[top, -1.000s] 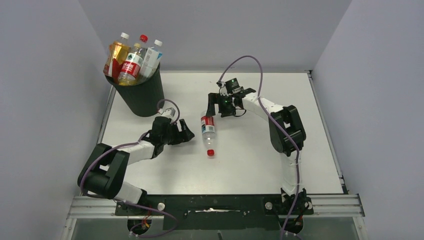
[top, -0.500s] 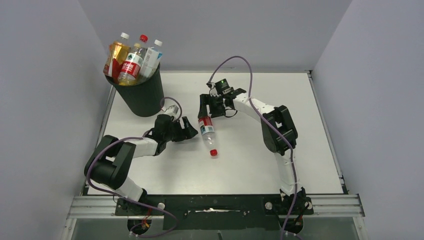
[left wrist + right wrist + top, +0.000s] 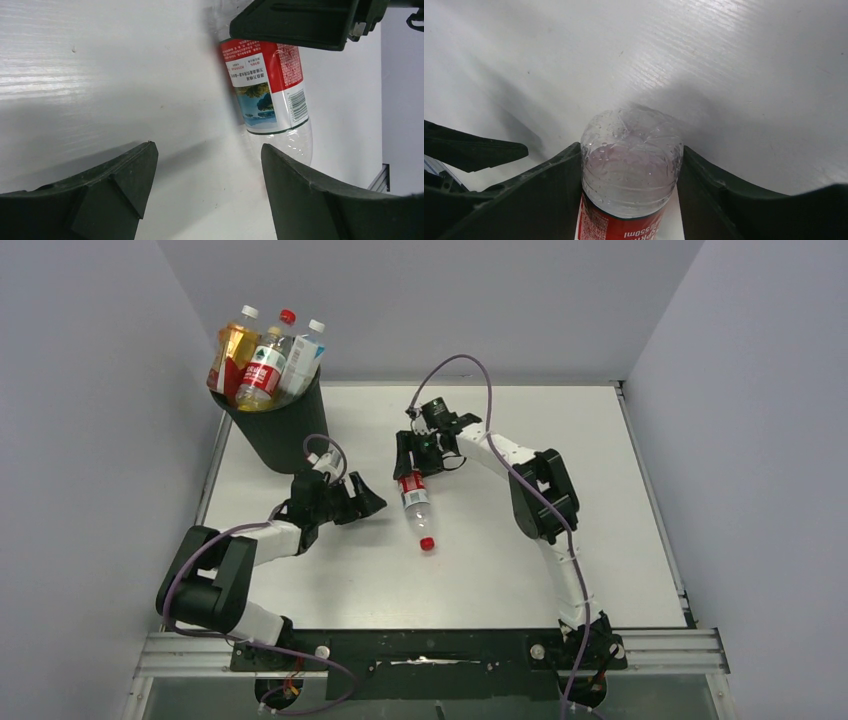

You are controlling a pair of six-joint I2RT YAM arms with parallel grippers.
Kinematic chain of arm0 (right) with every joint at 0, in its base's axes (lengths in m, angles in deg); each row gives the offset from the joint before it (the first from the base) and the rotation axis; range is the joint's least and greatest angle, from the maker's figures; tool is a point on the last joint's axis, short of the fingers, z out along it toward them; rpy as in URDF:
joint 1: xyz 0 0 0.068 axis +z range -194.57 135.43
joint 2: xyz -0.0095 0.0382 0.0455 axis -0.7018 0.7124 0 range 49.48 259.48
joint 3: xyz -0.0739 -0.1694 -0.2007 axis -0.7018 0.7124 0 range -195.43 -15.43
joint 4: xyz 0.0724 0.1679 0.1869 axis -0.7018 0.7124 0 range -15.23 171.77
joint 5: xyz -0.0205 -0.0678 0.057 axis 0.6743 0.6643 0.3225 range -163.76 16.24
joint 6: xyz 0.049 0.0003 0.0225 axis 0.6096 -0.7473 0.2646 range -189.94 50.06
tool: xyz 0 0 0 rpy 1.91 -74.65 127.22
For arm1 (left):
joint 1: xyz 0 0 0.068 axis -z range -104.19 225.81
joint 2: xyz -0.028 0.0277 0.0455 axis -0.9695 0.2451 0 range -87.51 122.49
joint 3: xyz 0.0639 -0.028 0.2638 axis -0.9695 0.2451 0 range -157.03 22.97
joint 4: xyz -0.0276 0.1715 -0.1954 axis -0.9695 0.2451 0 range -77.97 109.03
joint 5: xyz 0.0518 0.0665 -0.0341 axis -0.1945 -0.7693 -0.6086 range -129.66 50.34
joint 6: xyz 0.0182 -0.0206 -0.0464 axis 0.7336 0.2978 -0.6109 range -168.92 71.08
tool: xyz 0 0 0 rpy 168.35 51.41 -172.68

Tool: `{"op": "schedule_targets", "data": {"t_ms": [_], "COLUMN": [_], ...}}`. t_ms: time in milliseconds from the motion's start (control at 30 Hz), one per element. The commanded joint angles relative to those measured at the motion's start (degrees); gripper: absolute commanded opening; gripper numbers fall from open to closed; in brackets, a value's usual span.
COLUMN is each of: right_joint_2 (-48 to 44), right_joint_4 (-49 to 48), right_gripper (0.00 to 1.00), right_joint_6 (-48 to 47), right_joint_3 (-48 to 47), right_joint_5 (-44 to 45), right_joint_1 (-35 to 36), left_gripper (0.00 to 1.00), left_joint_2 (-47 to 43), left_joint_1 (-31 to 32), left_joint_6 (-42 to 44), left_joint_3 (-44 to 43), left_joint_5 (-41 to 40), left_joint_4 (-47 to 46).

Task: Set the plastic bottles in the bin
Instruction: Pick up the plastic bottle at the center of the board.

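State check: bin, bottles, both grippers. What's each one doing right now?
bin: upright, bottles poking out of the top.
bottles in the bin: four visible, standing, capped.
loose bottle: lying on its side, capped.
left gripper: open, empty, next to the loose bottle.
right gripper: closed on the loose bottle's bottom end, a finger against each side.

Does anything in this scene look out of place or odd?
One clear plastic bottle with a red label and red cap lies on its side on the white table, its base inside the right end effector. In the round black bin, four bottles stick above the rim, so it looks overfull.
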Motion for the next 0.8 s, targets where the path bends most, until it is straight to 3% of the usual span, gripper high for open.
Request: {"op": "schedule_targets", "data": {"t_ms": [0,133,533,767], "right_joint_2": [2.4,2.3,-12.3,-24.8], "right_joint_4": [6.8,7.1,-3.3,-18.5], "right_gripper": [0.53,0.44,0.44,0.42], "right_joint_6": [-4.3,-6.1,-5.8,-2.9], "right_joint_3": [-5.4,-5.9,-12.7,-1.5], "right_joint_5": [-0.2,-2.5,4.1,7.0], "right_joint_1": [0.1,-1.8,-5.8,-5.8], "left_gripper": [0.75,0.75,0.76,0.77], "left_joint_2": [-0.7,-3.7,-20.8,-27.2], "left_joint_1": [-0.3,-0.1,-0.7,-3.3], "left_joint_6": [-1.8,-2.4,0.3,-1.1], "left_joint_3": [-1.2,-1.8,-6.4,-6.6], "left_joint_5": [4.1,1.4,-10.3,-15.2], "left_joint_4": [-2.1,1.0,19.2,22.1]}}
